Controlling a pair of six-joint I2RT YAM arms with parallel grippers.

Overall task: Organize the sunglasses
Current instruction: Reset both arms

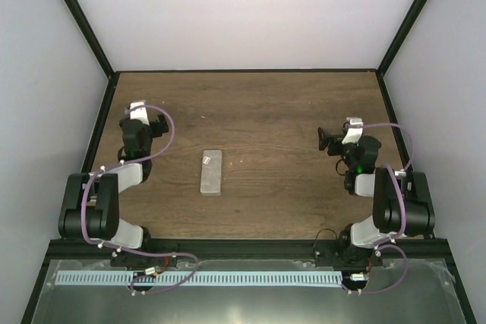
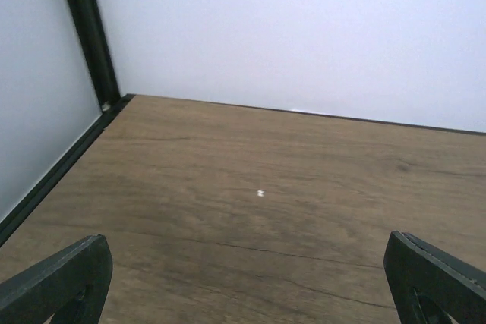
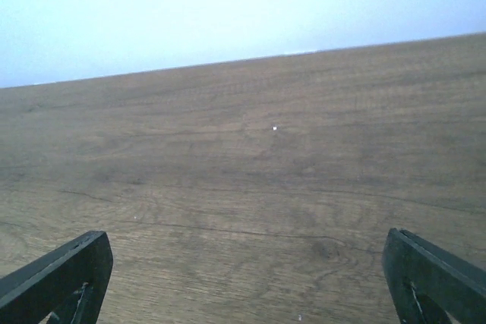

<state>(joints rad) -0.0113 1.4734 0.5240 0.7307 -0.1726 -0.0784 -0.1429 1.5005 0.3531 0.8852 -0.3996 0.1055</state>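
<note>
Wooden table, with the left gripper and right gripper both empty, fingers spread wide, flanking the flat grey case between them, nearer the left; the sunglasses are unseen, presumably stowed inside.

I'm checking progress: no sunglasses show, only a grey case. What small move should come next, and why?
Probably swing the left gripper toward the grey case: it lies nearer that arm, this and the right gripper stand open and empty, and neither wrist view shows the case.
</note>
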